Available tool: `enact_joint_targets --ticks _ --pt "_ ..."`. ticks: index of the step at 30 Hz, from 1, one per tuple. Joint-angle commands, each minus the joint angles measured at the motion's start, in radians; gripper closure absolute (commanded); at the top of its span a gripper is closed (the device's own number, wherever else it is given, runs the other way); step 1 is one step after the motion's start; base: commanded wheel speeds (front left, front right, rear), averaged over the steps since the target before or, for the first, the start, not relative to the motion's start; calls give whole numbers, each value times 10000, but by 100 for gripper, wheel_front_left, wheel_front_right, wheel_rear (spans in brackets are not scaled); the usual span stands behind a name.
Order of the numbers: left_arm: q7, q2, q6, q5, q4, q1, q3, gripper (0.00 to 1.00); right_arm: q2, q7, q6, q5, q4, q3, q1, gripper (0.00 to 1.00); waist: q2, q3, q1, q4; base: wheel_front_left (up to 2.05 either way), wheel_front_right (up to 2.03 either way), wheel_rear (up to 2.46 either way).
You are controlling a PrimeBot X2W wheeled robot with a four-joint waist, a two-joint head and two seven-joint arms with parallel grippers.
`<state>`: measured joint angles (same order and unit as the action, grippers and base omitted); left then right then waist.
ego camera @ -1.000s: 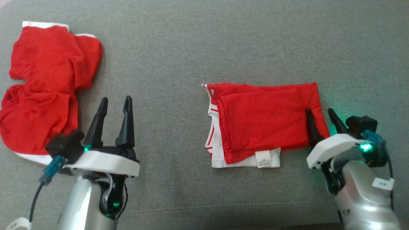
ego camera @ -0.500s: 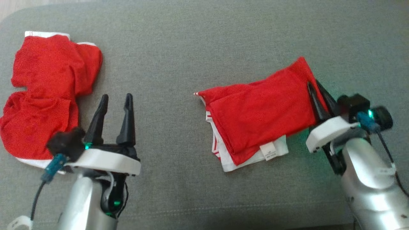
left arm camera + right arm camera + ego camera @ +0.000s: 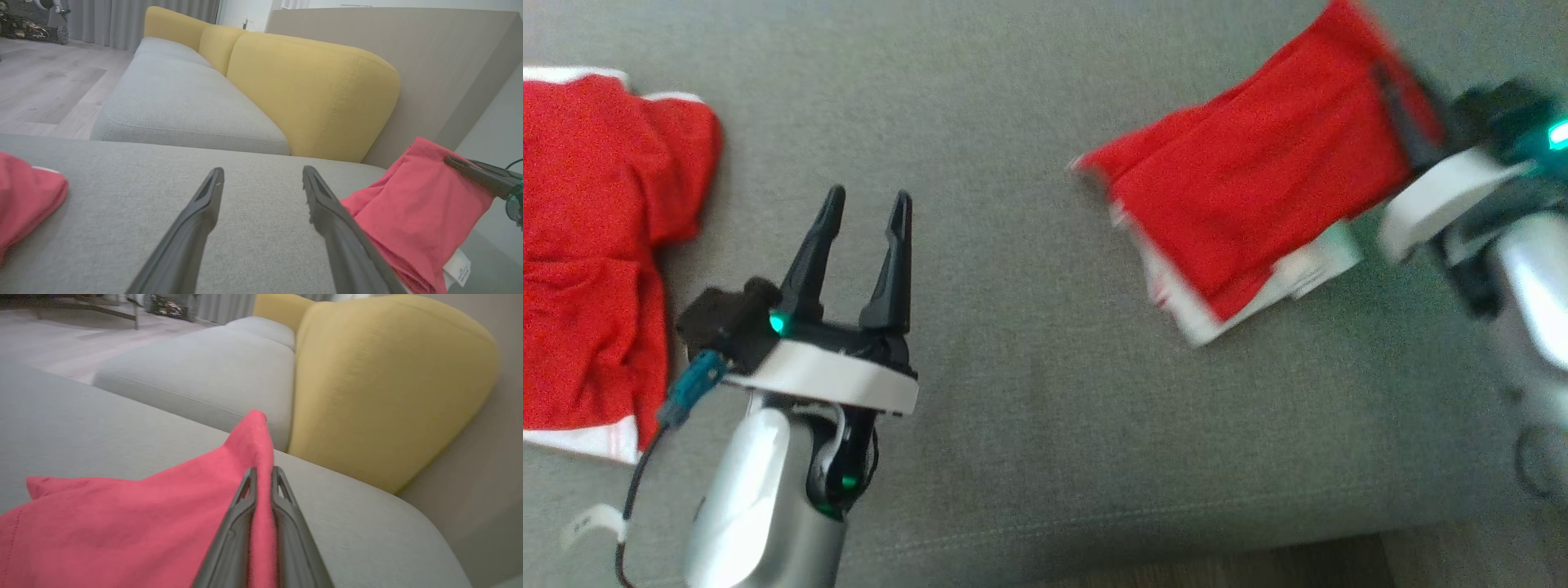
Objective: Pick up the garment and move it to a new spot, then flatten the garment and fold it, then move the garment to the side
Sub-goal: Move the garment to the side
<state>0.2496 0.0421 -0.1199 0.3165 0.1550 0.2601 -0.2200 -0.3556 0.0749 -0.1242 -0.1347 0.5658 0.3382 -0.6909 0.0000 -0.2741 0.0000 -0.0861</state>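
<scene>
The folded red garment, white-trimmed along its lower edge, hangs tilted over the grey cushion. Its right end is raised and its left end is low. My right gripper is shut on that raised right end, blurred in the head view. In the right wrist view my right gripper pinches a fold of the red garment. My left gripper stands open above bare cushion, left of the garment. From the left wrist, my left gripper is empty and the garment lies to its right.
A second red garment, crumpled with white trim, lies at the far left of the cushion. Yellow backrests rise behind the seat. The cushion's front edge and wooden floor show at the bottom right.
My right gripper went from open to shut on the garment's right end and raised it up and to the right, tilting the garment. The head view has shifted. My left gripper stays open.
</scene>
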Motion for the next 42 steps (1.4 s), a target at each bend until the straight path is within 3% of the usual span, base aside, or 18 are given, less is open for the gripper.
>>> enact_joint_targets --ticks 1,8,17,22,23,24,25,33,42 --pt "122 82 -29 -116 -386 427 228 0 -334 -49 -65 -211 -115 -201 -424 100 0 -425 0 -234 0 0 0" --pt "122 116 -78 -340 -396 699 289 0 -1026 -359 -65 -492 895 -1533 -1495 100 0 -1244 0 -488 0 0 0" --pt "122 152 -102 -350 -446 751 353 0 -1298 -188 -65 -284 1361 -3165 -1776 100 0 -1547 0 -449 0 0 0" --pt "122 215 -105 -298 -506 753 431 0 -1068 -312 -65 -101 1120 -3517 -1669 100 0 -1629 0 -445 0 0 0" --pt "122 225 -105 -295 -508 760 430 0 -1059 -324 -65 10 1100 -3610 -1666 95 0 -1650 0 -444 0 0 0" --pt "122 232 -105 -292 -506 772 426 0 -1026 -326 -65 94 1079 -3719 -1667 31 0 -1668 0 -442 0 0 0" --pt "122 237 -106 -288 -502 787 423 0 -978 -368 -65 159 1086 -3861 -1671 0 0 -1681 0 -438 0 0 0" --pt "122 228 -106 -182 -370 814 382 0 -563 -500 -65 377 798 -4414 -1629 0 0 -1503 0 -335 0 0 0" --pt "122 117 -107 195 -191 633 664 0 447 -221 -65 -45 -609 -3358 -1083 0 0 -439 0 79 0 0 0"
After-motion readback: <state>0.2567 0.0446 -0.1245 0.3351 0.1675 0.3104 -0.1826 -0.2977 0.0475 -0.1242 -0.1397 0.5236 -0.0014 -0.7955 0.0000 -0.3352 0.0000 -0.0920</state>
